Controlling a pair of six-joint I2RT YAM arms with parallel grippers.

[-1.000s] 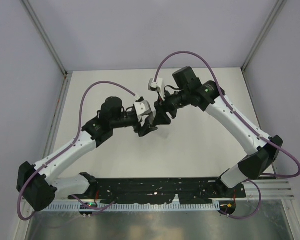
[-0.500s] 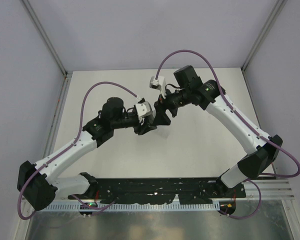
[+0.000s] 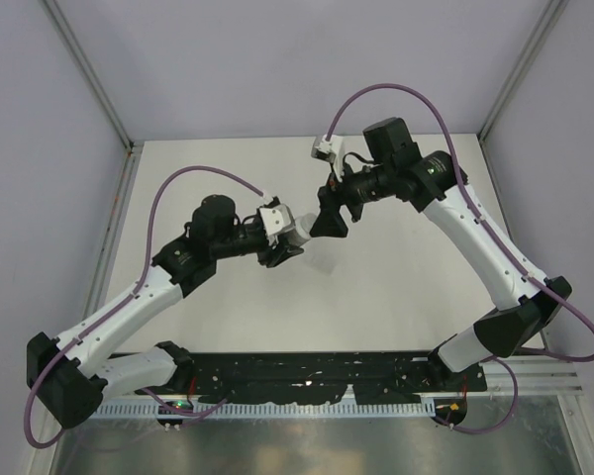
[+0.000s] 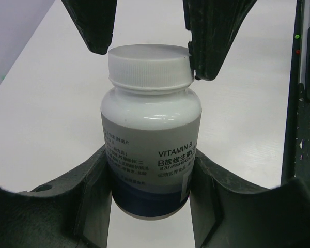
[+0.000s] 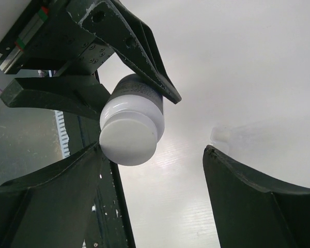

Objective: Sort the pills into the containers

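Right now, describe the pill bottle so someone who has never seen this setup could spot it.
Look at the middle of the white table. There the left tool grips a small round bottle. Its white ribbed cap and VITAMIN B label set it apart.

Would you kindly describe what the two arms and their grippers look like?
The left arm and right arm have white shells with black joints and wrists. A purple cable loops along each. The left gripper and right gripper have matte black, wedge-shaped jaws.
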